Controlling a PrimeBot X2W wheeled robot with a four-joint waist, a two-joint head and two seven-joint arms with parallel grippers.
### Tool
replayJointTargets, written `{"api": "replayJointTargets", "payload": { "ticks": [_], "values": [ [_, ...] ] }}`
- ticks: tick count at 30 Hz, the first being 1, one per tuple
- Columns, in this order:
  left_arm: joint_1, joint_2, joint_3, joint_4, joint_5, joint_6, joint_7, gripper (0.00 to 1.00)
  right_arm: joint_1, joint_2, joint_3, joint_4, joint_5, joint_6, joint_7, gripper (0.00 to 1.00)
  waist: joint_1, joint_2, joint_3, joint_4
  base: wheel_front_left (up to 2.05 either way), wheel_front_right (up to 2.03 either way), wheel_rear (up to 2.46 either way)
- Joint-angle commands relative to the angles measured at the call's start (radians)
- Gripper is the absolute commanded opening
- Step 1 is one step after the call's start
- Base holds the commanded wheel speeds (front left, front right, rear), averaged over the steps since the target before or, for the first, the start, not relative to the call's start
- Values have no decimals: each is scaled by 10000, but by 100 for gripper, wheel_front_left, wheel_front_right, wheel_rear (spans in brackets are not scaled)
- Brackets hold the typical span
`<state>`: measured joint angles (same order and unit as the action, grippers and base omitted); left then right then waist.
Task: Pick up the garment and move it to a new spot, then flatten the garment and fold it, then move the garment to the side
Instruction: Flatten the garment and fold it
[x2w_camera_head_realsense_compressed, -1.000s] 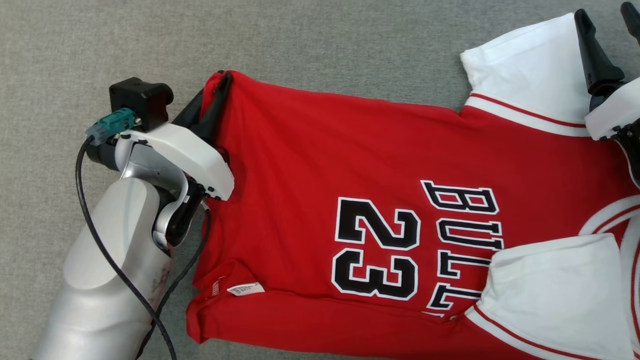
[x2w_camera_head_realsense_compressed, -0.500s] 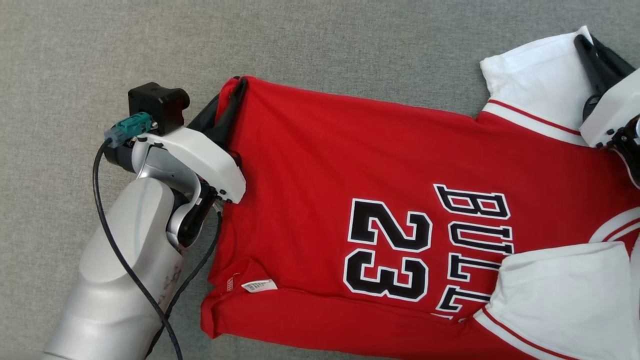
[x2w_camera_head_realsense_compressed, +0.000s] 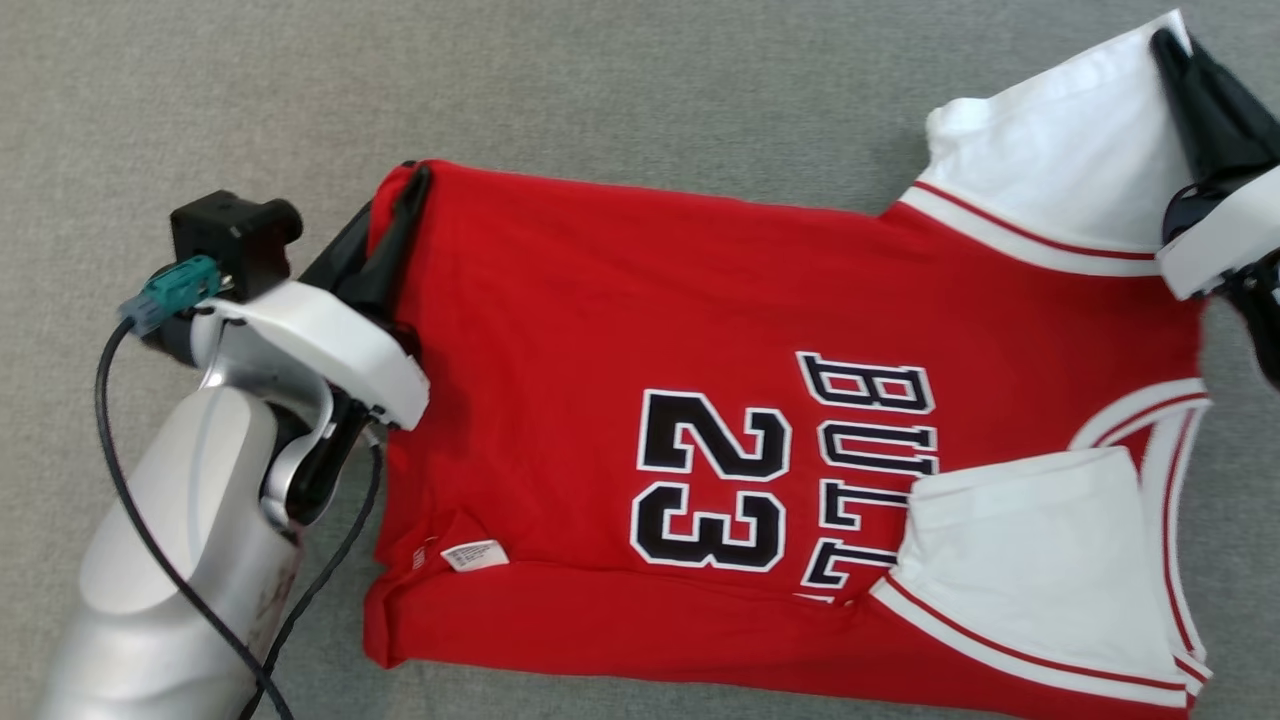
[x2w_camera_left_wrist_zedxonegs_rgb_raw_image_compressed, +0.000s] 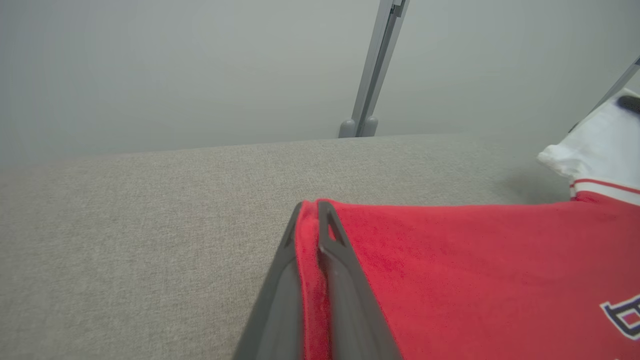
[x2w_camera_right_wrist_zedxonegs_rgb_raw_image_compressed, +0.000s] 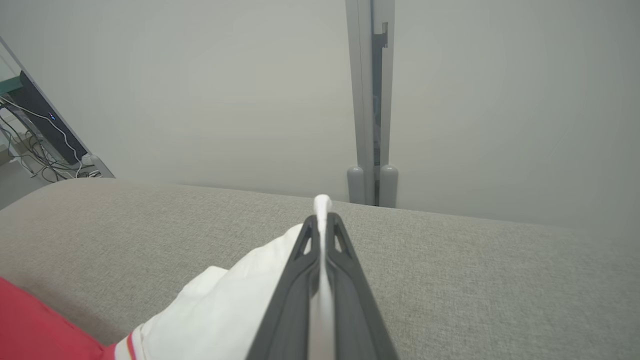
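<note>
Left wrist view: garment, grey surface, pale wall

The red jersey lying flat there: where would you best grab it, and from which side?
Probably by its thin edges on the far side: the red hem corner and the far white sleeve. The jersey lies flat, so only edges offer something to pinch; come in low from the outer ends. The left gripper and right gripper are shut on those spots.
</note>
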<state>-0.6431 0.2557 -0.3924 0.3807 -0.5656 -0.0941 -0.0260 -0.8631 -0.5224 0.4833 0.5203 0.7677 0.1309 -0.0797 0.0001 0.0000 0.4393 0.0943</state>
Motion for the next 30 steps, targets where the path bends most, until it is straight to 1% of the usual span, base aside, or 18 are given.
{"api": "replayJointTargets", "payload": {
  "ticks": [1,6,7,8,11,12,15,20,22,24,30],
  "values": [
    [398,267,126,-399,-124,164,111,0,312,100,72,-281,78,-2,-48,0,-1,0,-246,-340,0,0,0],
    [1450,708,291,-1363,-306,438,408,0,1074,335,161,-1025,296,-2,-312,0,-1,0,-583,-703,0,0,0],
    [1450,708,291,-1363,-306,438,408,0,1074,335,161,-1025,296,-2,-312,0,-1,0,-583,-703,0,0,0],
    [1921,834,368,-1760,-395,571,484,0,1568,380,130,-1482,448,-2,-407,0,-1,0,-699,-807,0,0,0],
    [2605,1012,464,-2390,-541,801,600,0,2533,389,-47,-2349,733,-2,-543,0,-1,0,-860,-939,0,0,0],
    [2605,1012,464,-2390,-541,801,600,0,2533,389,-47,-2349,733,-2,-543,0,-1,0,-860,-939,0,0,0],
    [3241,1210,564,-2988,-629,1008,746,0,3670,406,-280,-3225,980,-1,-541,0,-1,0,-1000,-1100,0,0,0],
    [4264,1570,616,-3853,-735,1338,1102,0,5715,636,-859,-4559,1317,-1,-537,0,-1,0,-1195,-1322,0,0,0],
    [4680,1711,674,-4203,-772,1457,1200,0,6448,727,-1109,-4900,1220,-1,-527,0,-1,0,-1243,-1423,0,0,0],
    [5083,1855,692,-4463,-807,1575,1304,0,7053,987,-1300,-5160,1225,-1,-473,0,-1,0,-1280,-1503,0,0,0],
    [5877,2202,813,-4823,-1090,1496,1434,0,8451,1626,-1954,-5638,1099,1,-286,0,-1,0,-1391,-1576,0,0,0]
  ]
}}
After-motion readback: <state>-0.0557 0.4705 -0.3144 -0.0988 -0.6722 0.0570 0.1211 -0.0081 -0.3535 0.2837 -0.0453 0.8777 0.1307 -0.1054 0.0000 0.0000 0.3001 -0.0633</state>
